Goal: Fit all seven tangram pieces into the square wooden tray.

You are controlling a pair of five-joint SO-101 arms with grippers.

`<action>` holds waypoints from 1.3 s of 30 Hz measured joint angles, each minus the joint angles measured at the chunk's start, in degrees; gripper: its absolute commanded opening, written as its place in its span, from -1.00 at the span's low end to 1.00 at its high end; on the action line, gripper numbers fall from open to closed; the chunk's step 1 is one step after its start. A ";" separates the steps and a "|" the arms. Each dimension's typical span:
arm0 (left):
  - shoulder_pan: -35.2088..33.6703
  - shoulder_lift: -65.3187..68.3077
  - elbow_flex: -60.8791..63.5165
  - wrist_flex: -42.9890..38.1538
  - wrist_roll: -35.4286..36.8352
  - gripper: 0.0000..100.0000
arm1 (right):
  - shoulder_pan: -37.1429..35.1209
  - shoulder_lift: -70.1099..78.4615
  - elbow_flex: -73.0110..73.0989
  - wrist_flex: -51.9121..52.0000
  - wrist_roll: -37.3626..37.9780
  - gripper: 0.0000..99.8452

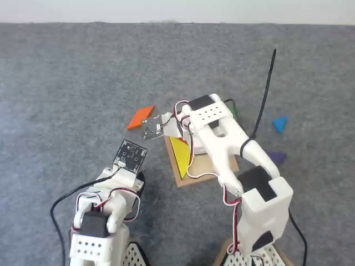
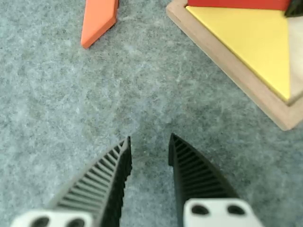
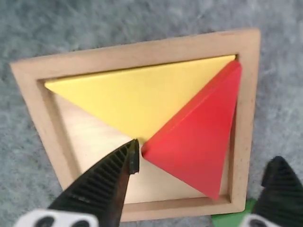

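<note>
Ribbed right tool (image 3: 207, 151) spread over wooden tray (image 3: 142, 45), red triangle (image 3: 208, 113)

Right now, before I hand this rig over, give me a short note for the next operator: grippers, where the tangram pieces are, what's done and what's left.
Left gripper: open and empty, over bare carpet, short of the orange piece and the tray.
Right gripper: open, above the tray, one finger on either side of the red triangle.
Done: the yellow triangle and the red triangle lie in the tray, edge to edge.
Loose on the carpet: the orange piece, the green piece just outside the tray's rim, the blue triangle and the purple piece.
Left: fit the loose pieces into the tray's open half.
</note>
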 measured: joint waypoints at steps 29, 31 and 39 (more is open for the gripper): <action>0.00 0.00 0.00 0.00 0.00 -0.75 | 3.16 -6.95 -1.76 5.10 -15.12 -0.17; 0.00 0.00 0.00 0.00 0.00 -0.75 | 4.75 -12.48 -1.32 6.33 -19.34 -0.17; 0.00 0.00 0.00 0.00 0.00 -0.75 | 18.02 -32.35 16.35 2.90 -29.45 -0.17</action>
